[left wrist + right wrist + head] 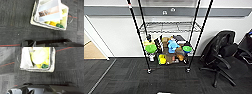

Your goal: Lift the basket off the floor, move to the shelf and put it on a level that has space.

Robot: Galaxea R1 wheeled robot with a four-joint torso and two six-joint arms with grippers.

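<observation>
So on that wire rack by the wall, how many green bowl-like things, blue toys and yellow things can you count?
Green bowls: 2, one and another
Blue toy: 1
Yellow item: 1
Total: 4

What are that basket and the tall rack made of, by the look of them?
The basket seems woven fabric or fibre: cream, speckled, matte sides with a soft rim. The shelf looks metal: thin glossy black poles and silvery wire-grid tiers. Both are judged by look alone.
</observation>
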